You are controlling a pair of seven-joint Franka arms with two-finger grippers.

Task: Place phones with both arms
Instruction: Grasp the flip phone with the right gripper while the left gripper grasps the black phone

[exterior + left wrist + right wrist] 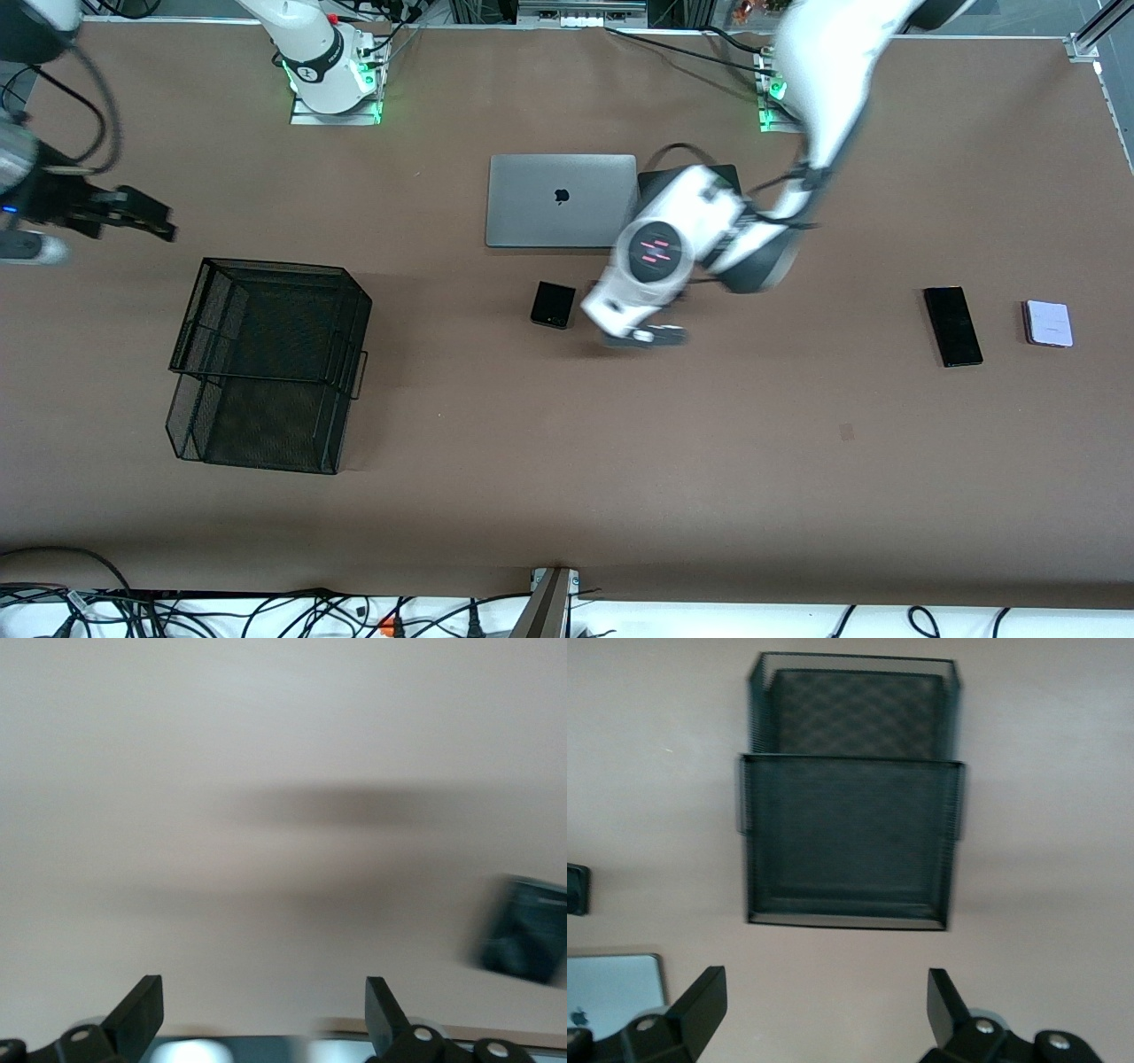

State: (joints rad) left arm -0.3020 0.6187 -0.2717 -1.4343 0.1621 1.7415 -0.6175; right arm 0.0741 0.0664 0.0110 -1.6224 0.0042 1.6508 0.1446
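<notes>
Flip phone lies nearer the camera than the laptop, beside left hand.

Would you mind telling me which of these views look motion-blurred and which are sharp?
Front view: the table items are sharp, but the left arm is smeared. Left wrist view: heavily streaked, the black flip phone a soft blur, the end effector fingers crisper. Right wrist view: only slightly soft, the mesh tray readable.

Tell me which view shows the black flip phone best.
The front view: the black flip phone lies whole on the table, beside the left pincer. The left wrist view blurs it at the picture's edge; the right wrist view cuts it off.
</notes>
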